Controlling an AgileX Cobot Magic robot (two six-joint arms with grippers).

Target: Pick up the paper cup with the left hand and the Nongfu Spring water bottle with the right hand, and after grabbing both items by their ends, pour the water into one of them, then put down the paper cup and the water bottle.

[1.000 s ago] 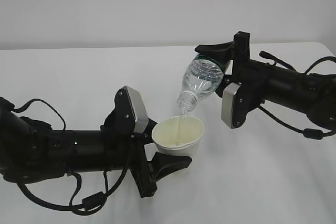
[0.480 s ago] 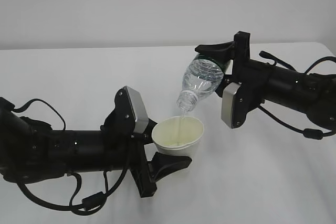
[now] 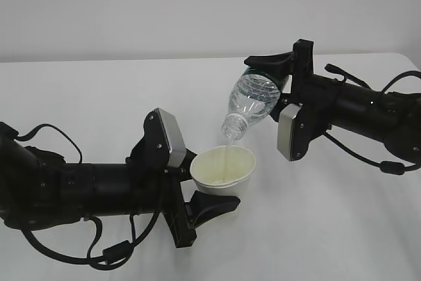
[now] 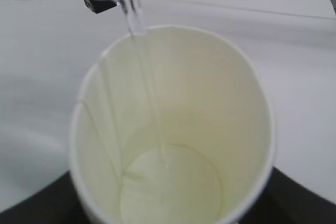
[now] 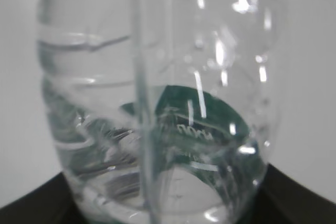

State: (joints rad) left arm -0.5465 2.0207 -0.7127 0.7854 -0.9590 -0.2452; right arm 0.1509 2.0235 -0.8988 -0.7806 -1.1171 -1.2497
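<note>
Nothing much has moved since the earlier frames: both arms are kept in place, and the cup is tipped no more toward the bottle. Nearest the camera, the left gripper is clamped on the cup's base, one finger seen below it and the cup held off the table. From the left wrist, a pale cream inside is seen with a shallow pool at the bottom. A thin stream of water is dropped from the bottle mouth just above the cup rim. Farther back, the right gripper is closed on the bottle's base, with the neck tilted down-left toward the cup. Some water is seen inside the bottle.
</note>
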